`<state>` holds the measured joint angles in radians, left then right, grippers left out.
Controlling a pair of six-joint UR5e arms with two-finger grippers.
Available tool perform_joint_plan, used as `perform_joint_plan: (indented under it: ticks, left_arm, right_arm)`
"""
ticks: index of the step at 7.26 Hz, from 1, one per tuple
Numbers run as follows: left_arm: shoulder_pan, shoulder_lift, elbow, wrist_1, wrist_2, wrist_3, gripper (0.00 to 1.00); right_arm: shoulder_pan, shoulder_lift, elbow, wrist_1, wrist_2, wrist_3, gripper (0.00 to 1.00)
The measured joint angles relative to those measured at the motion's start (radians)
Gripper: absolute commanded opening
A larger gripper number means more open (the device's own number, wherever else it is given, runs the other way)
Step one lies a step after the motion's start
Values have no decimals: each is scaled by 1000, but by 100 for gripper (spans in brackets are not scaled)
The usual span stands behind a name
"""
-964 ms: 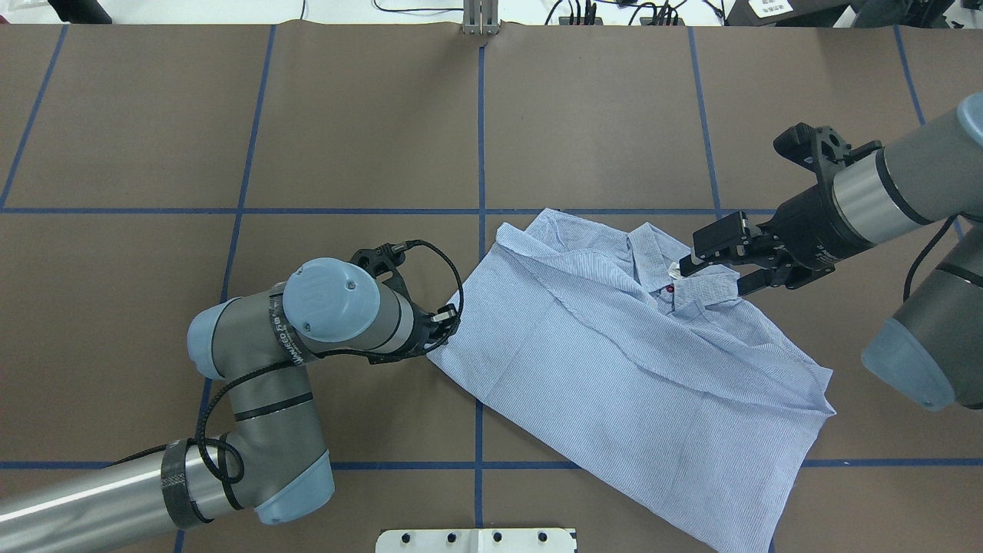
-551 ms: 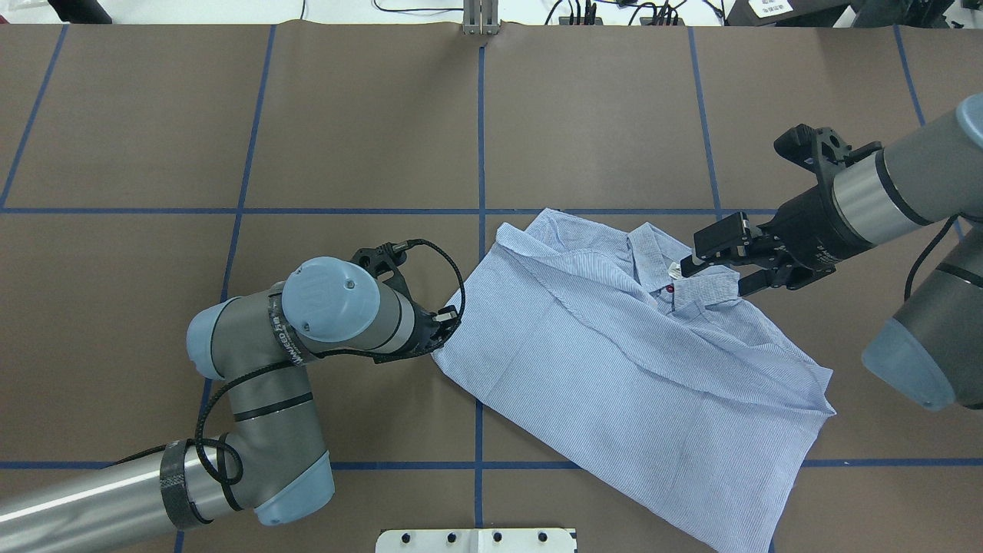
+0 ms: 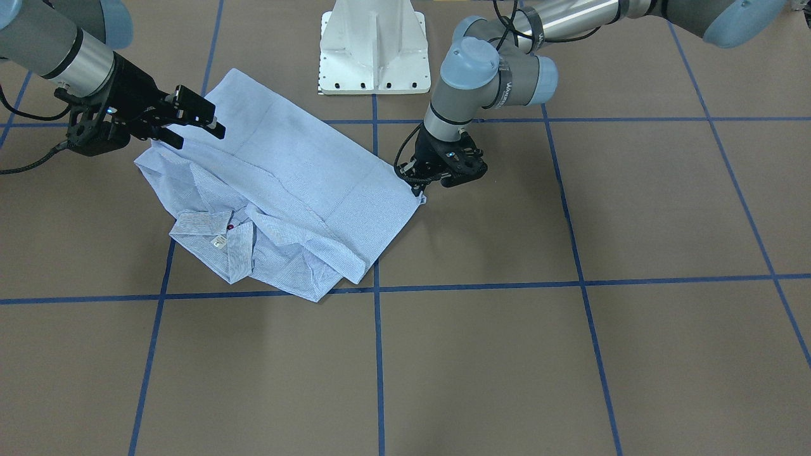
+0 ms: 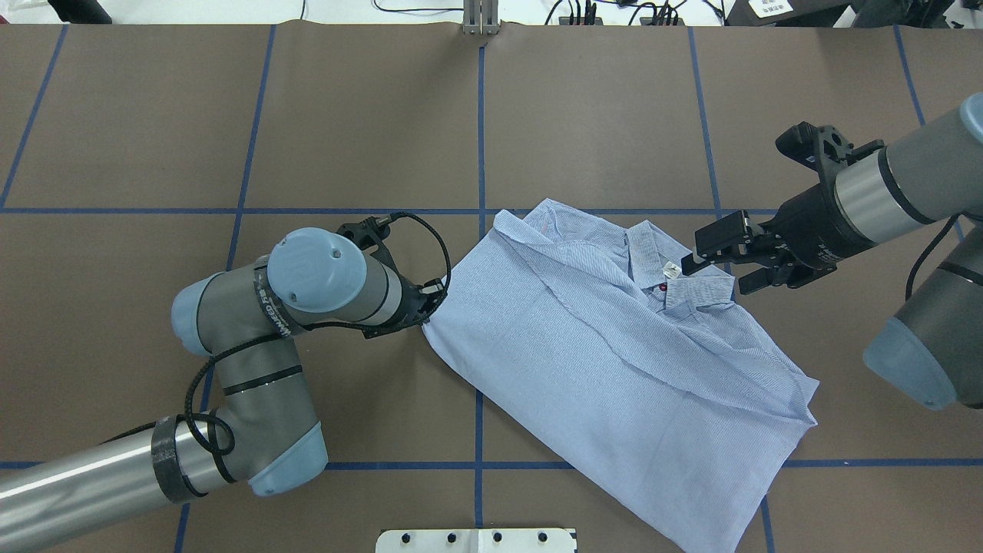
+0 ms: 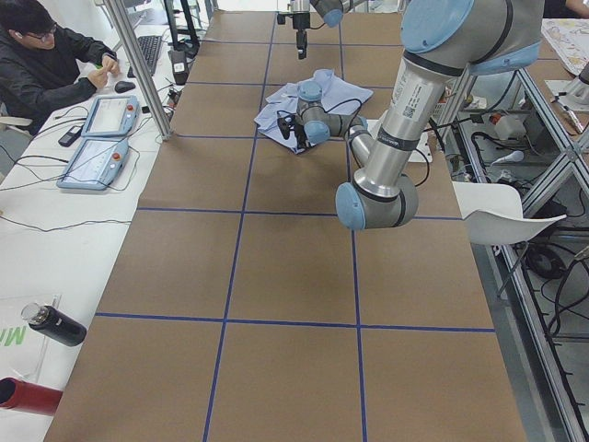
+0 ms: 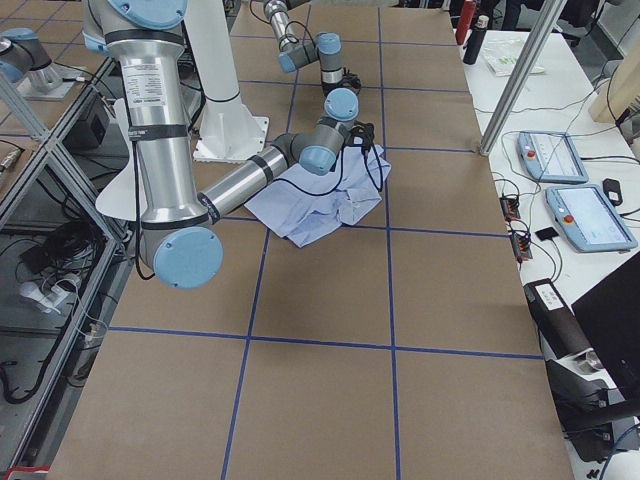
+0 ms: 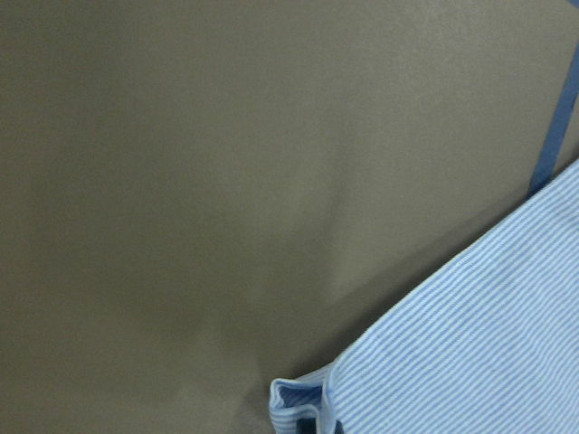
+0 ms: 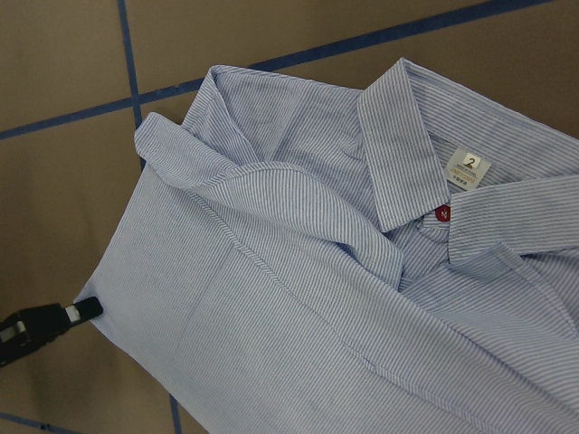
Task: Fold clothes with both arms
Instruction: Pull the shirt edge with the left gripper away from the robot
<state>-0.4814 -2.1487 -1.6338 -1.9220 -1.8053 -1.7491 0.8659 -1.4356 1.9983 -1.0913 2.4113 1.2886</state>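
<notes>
The pinstriped shirt (image 4: 614, 369) lies folded on the brown table, collar, white neck label (image 8: 468, 167) and red button (image 8: 443, 213) facing up. My left gripper (image 4: 426, 311) is shut on the shirt's left corner, low at the table; the front-facing view shows it (image 3: 421, 183) at that same corner. In the left wrist view the pinched cloth edge (image 7: 298, 402) shows beside bare table. My right gripper (image 4: 710, 278) hovers open beside the collar with nothing between its fingers. The right wrist view looks down on the shirt (image 8: 298, 316), with the left gripper's fingertip (image 8: 45, 321) at the corner.
Blue tape lines divide the table into squares. The white pedestal base (image 4: 476, 540) stands at the near edge, just behind the shirt's hem. A person (image 5: 46, 55) sits at a side desk with control tablets (image 6: 555, 155). Bottles (image 5: 55, 324) lie beyond the table end.
My left gripper has moved away from the robot and slightly left, dragging the shirt's corner with it. The rest of the shirt has shifted only a little. The right gripper has barely moved.
</notes>
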Motion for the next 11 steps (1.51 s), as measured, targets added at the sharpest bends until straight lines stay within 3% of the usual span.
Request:
perform_joint_plan:
  ticks: [4,6,8,11]
  left_arm:
    - [-168,-56,77,11,2,103,0]
    - [-218,-152,241,-62,6,131,0]
    - [-260,-242,455,-231,55,169,0]
    - [-281,-342,678,-455,139,257,0]
  right_arm:
    - [5,2,-2,1,-27,0,100]
    - [5,3,-2,3,-41,0,100]
    - [5,2,-3,4,-51,0,100]
    - [5,3,0,6,-69,0,100]
